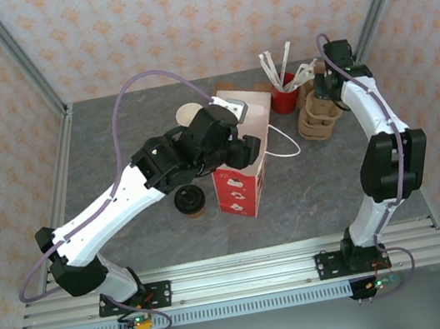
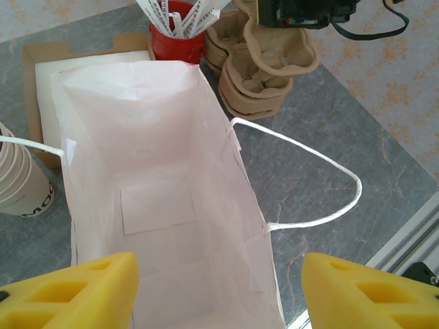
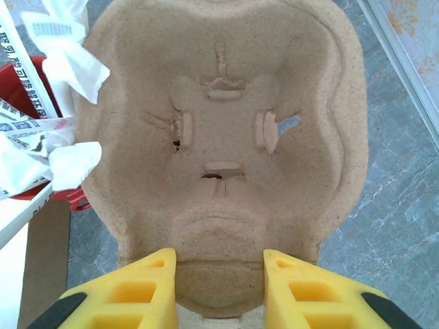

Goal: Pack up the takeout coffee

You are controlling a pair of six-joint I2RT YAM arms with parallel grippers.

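Grey stone-look surface point(image 1: 106, 141), matte and veined. Walls point(image 1: 179, 19) papered cream with an orange floral print, metal posts point(image 1: 16, 55) in the corners. Coffee point(image 1: 189, 201), round black lid and tan side, stands lower centre-left in the top view, just left of the bag point(image 1: 241, 188), outside it. Bag is upright with mouth open: white paper inside, red printed side, thin cord handles. Left pincer point(image 2: 219, 291) released, yellow fingers wide above the bag mouth. Right pincer point(image 3: 219, 291) clenched on the near lobe of a moulded brown pulp tray point(image 3: 226, 116), top of a stack, upper right. Red cup point(image 1: 284, 101) of paper-wrapped sticks just beside it.
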